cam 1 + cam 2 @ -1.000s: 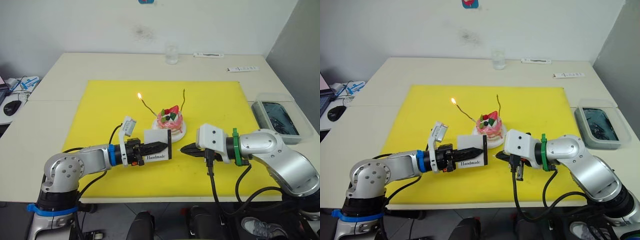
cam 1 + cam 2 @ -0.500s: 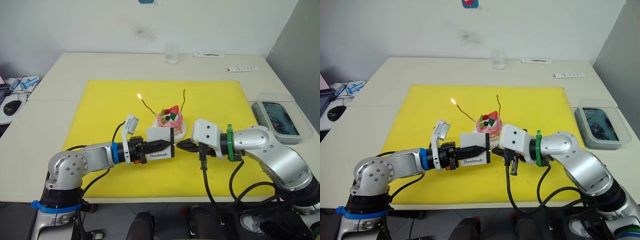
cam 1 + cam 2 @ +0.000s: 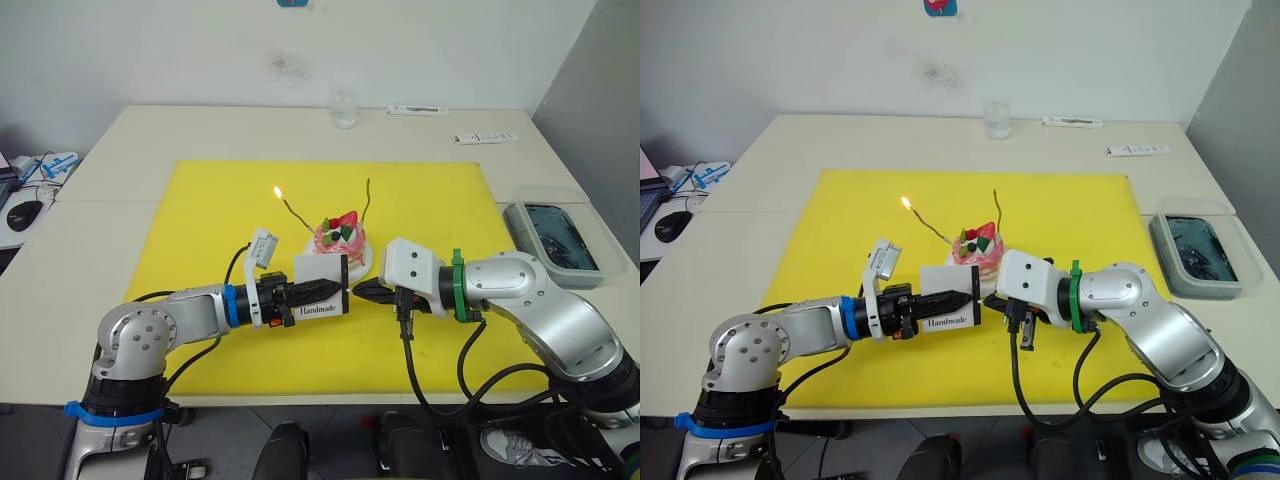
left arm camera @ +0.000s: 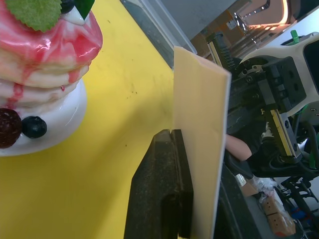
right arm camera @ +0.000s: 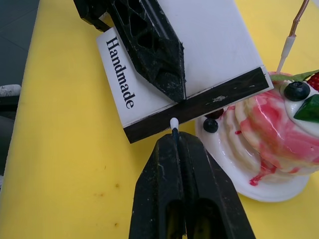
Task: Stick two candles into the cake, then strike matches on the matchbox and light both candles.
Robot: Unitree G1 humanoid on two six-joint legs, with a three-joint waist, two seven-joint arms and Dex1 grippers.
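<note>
One small round pink layered cake [image 3: 340,241]; two thin wavy golden candles [image 3: 293,210]; one flat white matchbox [image 3: 322,286]; apparently one white-tipped match [image 5: 174,124].

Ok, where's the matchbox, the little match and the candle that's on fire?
matchbox [image 5: 164,74]: right wrist view, on its white face beside the word Handmade.
match [image 5: 174,122]: right wrist view, on its white tip against the dark strip.
lit candle [image 3: 279,192]: left eye view, on its flame.

Match [image 5: 174,130] tip touches matchbox [image 5: 179,74] strip (cake [image 5: 271,129] beside).
</note>
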